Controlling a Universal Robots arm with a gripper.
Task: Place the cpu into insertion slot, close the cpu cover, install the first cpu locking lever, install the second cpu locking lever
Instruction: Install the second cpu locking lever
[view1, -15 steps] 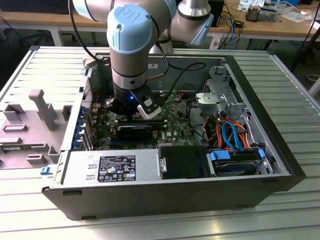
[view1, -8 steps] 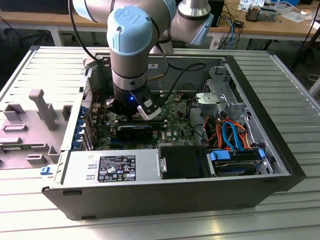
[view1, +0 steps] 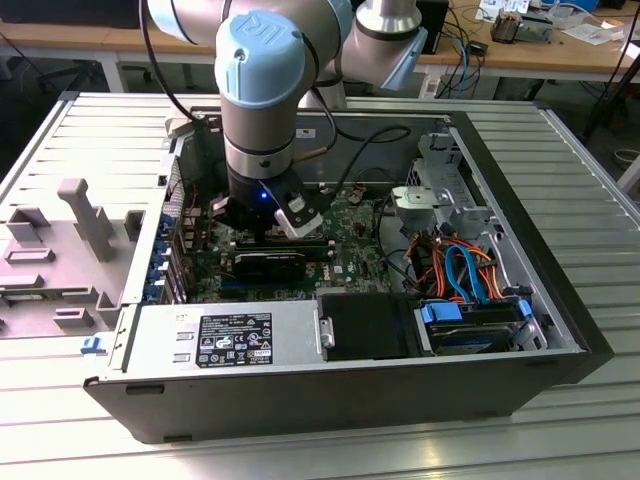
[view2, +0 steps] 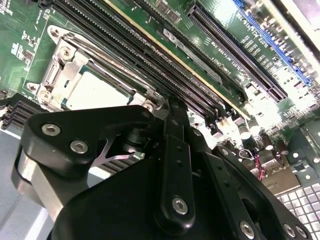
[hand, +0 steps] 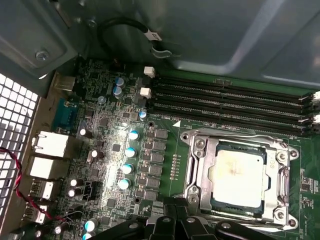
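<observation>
A robotics lab is indicated. An opened computer case (view1: 400, 330) is laid on a slatted aluminium counter (view1: 560, 130). Cluttered workbenches (view1: 520, 50) are seen behind.

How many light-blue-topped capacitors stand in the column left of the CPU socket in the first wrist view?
4: capacitors and, in a column beside the insertion slot, which holds the cpu. Others elsewhere may be hidden.

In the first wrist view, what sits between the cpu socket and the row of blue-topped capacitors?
In the first wrist view, between the cpu in its insertion slot and the blue-topped capacitors lie a column of small dark square components and a strip of bare green board.
</observation>
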